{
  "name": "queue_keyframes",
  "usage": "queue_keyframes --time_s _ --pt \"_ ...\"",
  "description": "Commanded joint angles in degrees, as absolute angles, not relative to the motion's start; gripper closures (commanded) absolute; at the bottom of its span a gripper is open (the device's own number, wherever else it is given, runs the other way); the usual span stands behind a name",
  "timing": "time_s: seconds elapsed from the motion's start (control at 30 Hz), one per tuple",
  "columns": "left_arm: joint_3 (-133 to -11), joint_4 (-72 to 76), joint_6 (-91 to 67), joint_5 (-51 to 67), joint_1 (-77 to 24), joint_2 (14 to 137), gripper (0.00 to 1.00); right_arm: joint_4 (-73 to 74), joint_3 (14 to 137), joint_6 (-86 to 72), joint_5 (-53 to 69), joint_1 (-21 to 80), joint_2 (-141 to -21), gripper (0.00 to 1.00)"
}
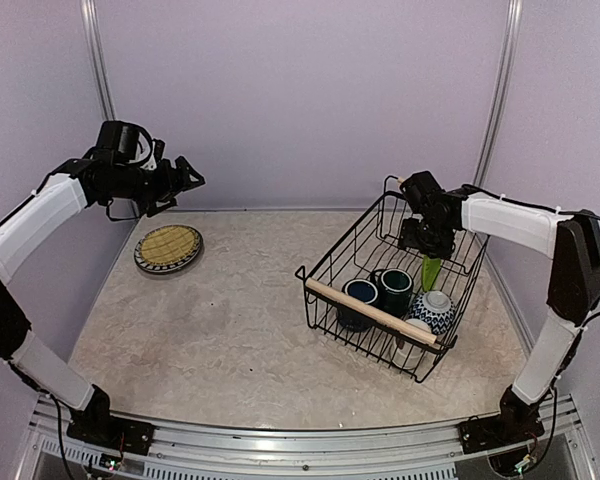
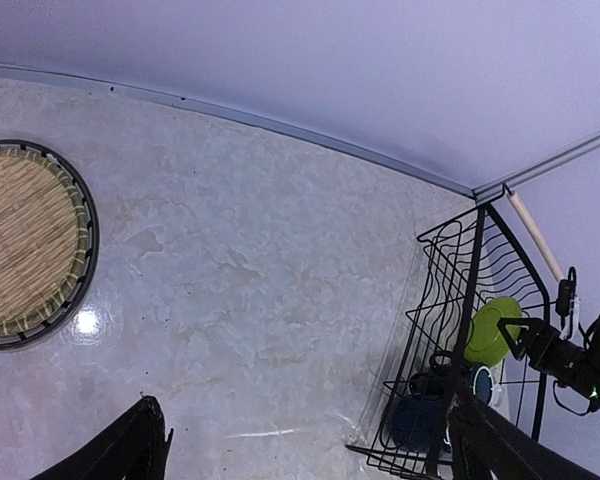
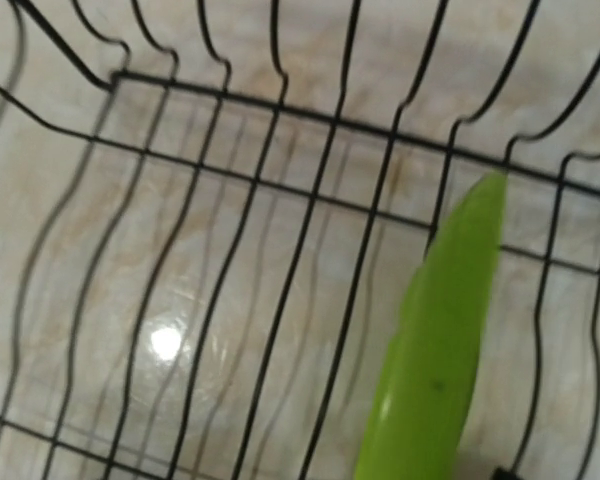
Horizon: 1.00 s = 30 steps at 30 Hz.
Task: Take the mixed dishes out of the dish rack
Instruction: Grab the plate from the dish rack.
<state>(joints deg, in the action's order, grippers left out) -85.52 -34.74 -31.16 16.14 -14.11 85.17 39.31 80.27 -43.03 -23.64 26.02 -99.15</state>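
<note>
Inside the far end of the rack (image 1: pixel 370 340), the right gripper (image 1: pixel 423 238) hangs just above the lime plate (image 3: pixel 435 340), which stands on edge among the wires and appears to lean toward the right wall, though the top view is too small to confirm this. Jaw state of this gripper cannot be determined: its fingers do not show in the wrist view, and from above they are a dark mass. The step in hand is judged to be taking hold of the lime plate. To do it well, the jaws should straddle the upper rim with one finger on each face, in line with the plate's lean, and go down only far enough for a firm bite without catching a wire. The plate looks smooth and thin, so a grip off centre may let it swing. The lift should go straight up, clear of the rack's top edge, before any sideways travel. Two mugs (image 1: pixel 360 293) and a bowl (image 1: pixel 434 310) sit at the near end, beside the plate's path. The left gripper (image 1: pixel 188 178) is spread wide and empty, raised near the tan plate (image 1: pixel 168 248), which lies on the table (image 1: pixel 240 340), well apart from the rack.
</note>
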Motion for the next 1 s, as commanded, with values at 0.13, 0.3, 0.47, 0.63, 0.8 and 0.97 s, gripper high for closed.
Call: queue_keyframes --time_s 0.13,0.3,0.47,0.63,0.8,0.97 --pt "-85.4 -35.02 -29.54 14.67 -19.87 84.88 0.07 37.45 78.73 -50.5 -27.17 25.62 -102.61 0.26" --pt "-85.67 -35.56 -29.62 14.31 -20.77 85.76 0.07 36.42 77.93 -51.26 -28.94 26.05 -103.26 0.34" --pt "-85.8 -35.83 -29.71 14.1 -20.84 86.29 0.07 35.93 76.81 -53.03 -30.32 26.41 -104.18 0.35" --pt "-85.87 -36.02 -29.45 13.45 -21.03 86.68 0.07 34.46 75.52 -54.05 -31.9 26.7 -104.06 0.48" --pt "-86.03 -36.21 -29.4 13.44 -21.14 87.18 0.07 34.72 75.7 -54.17 -31.76 26.81 -104.41 0.67" --pt "-86.03 -36.3 -29.27 13.14 -21.16 87.53 0.07 35.6 76.2 -53.85 -32.88 27.36 -103.81 0.77"
